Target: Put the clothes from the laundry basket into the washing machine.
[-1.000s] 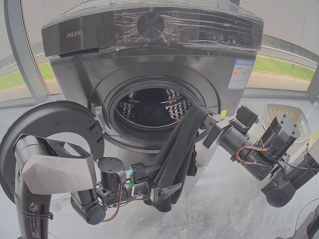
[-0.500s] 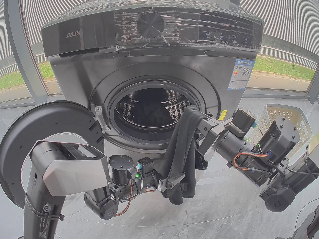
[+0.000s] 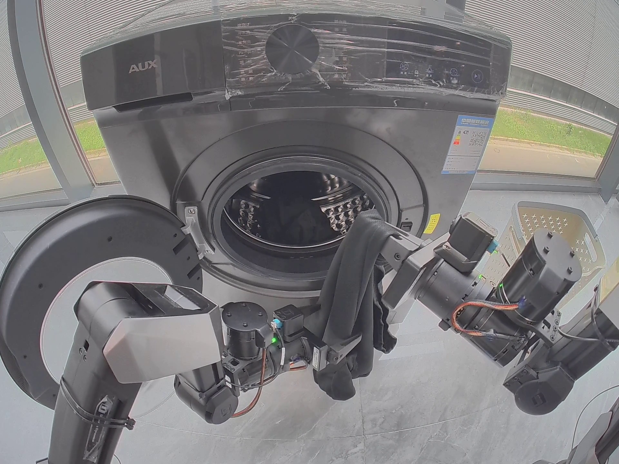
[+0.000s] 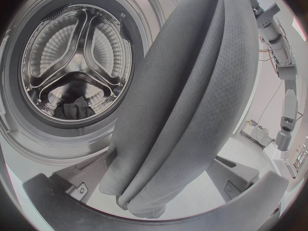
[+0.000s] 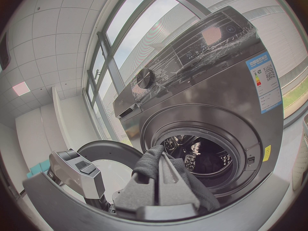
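Head view: right claw pinches garment hanging before washer mouth; left claw spread, seemingly around it

Left arm: black tubing, one joint capped by an angular pale-grey cover, the lowest link bound with black ties. Right arm: a chain of black drum housings, their round caps ringed with small screws. Orange cable loops at both wrists, near green lights, teal plugs and a boxy black module. Left gripper and right gripper are dark grey.
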